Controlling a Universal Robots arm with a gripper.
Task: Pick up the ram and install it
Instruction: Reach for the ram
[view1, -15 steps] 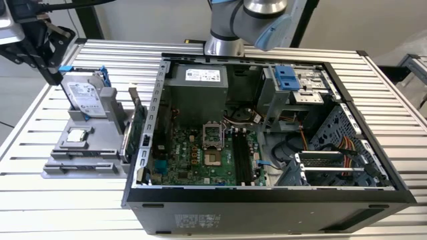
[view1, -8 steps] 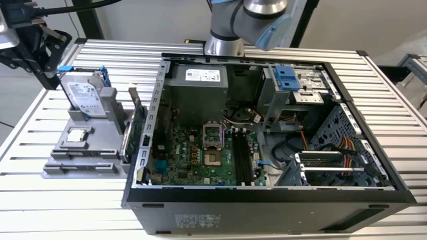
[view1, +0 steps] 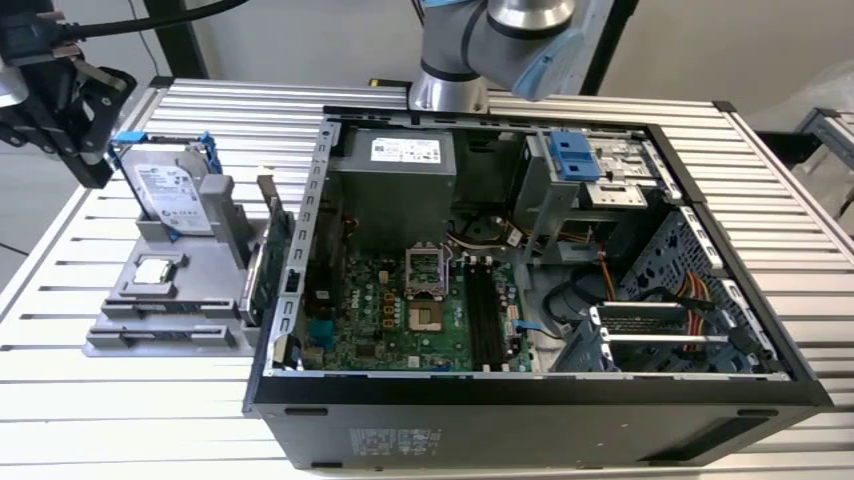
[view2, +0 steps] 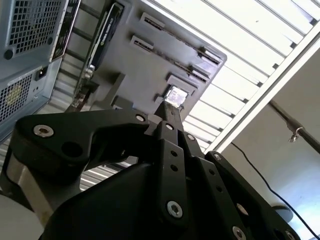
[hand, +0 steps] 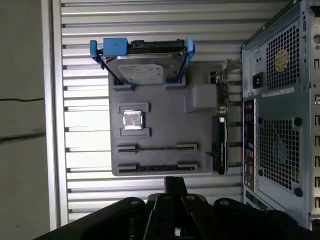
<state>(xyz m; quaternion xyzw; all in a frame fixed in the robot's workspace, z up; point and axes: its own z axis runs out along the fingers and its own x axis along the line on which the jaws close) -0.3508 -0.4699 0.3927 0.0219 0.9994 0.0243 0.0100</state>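
Gripper (hand: 175, 182): fingers drawn together, nothing between them; hangs well above the grey tray (hand: 165, 125). Tray, at the exterior view's left, holds: hard drive (view1: 171, 195) upright, square chip (view1: 156, 270) in its recess, green card (view1: 274, 260) on edge. Ram: not surely made out; the tray's two long slots (hand: 156, 148) show a thin dark line each, possibly a stick on edge. Open case (view1: 534, 395) holds the motherboard (view1: 380, 310). Risk: descending on an empty slot would nip bare plastic or knock the card.

Ribbed aluminium tabletop (view1: 134, 420), pale wall (view1: 294, 40) behind, grey floor (view1: 34, 190) alongside.
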